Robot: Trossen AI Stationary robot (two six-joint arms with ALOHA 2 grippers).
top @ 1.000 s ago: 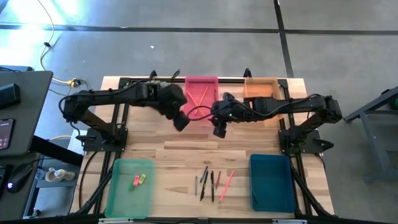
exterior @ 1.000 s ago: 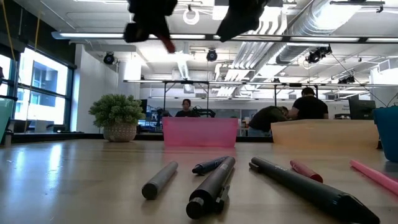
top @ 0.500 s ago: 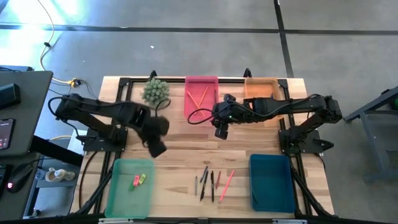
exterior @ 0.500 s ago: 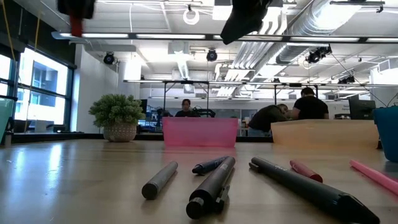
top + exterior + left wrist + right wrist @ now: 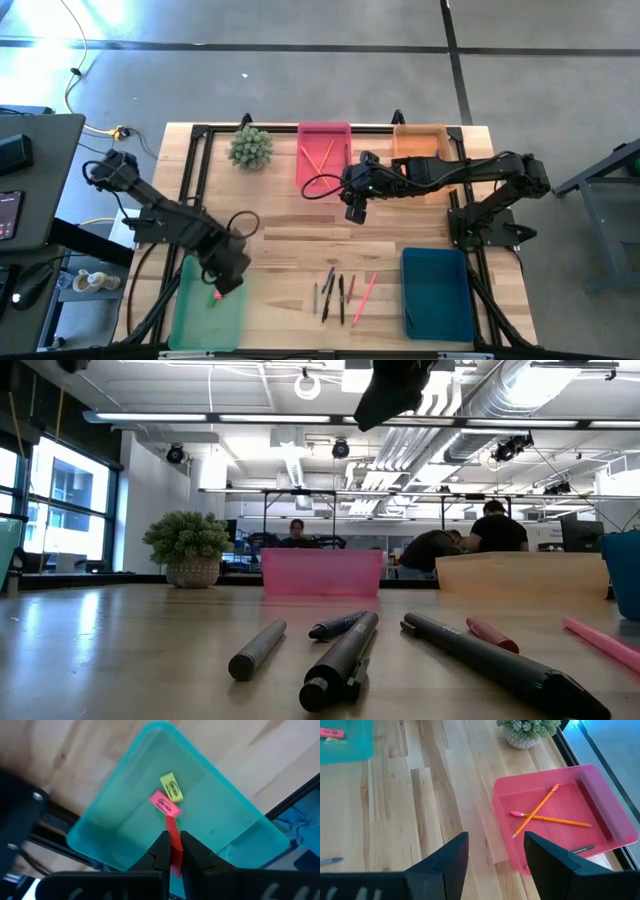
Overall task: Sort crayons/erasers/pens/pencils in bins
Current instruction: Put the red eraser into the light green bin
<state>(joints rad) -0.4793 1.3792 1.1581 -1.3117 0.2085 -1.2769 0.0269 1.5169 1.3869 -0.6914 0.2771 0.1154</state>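
My left gripper (image 5: 222, 282) hangs over the light green bin (image 5: 196, 312) at the table's near left, shut on a red eraser (image 5: 172, 834). Below it a yellow eraser (image 5: 171, 787) and a pink eraser (image 5: 165, 805) lie flat on the bin's floor (image 5: 125, 830). My right gripper (image 5: 352, 211) is open and holds nothing, above the table just near of the pink bin (image 5: 324, 172). Two orange pencils (image 5: 540, 813) lie crossed in that bin (image 5: 600, 795). The orange bin (image 5: 420, 143) and the teal-blue bin (image 5: 437, 292) stand on the right. My left gripper pinches the red eraser between its two fingers (image 5: 161, 851), coming from above and pointing down. The eraser's free end (image 5: 170, 824) sticks out past the fingertips toward the bin floor and is lifted clear of it. How far back it reaches does not show.
Several pens and sticks (image 5: 340, 292) lie side by side at the table's near middle, seen close in the low view (image 5: 345, 655). A potted plant (image 5: 250, 147) stands at the far edge, left of the pink bin. Bare wood lies between the bins.
My left arm has swung from beside the pink bin toward the table's near left edge and down, carrying the red eraser, and now stands over the light green bin. It has left the low view.
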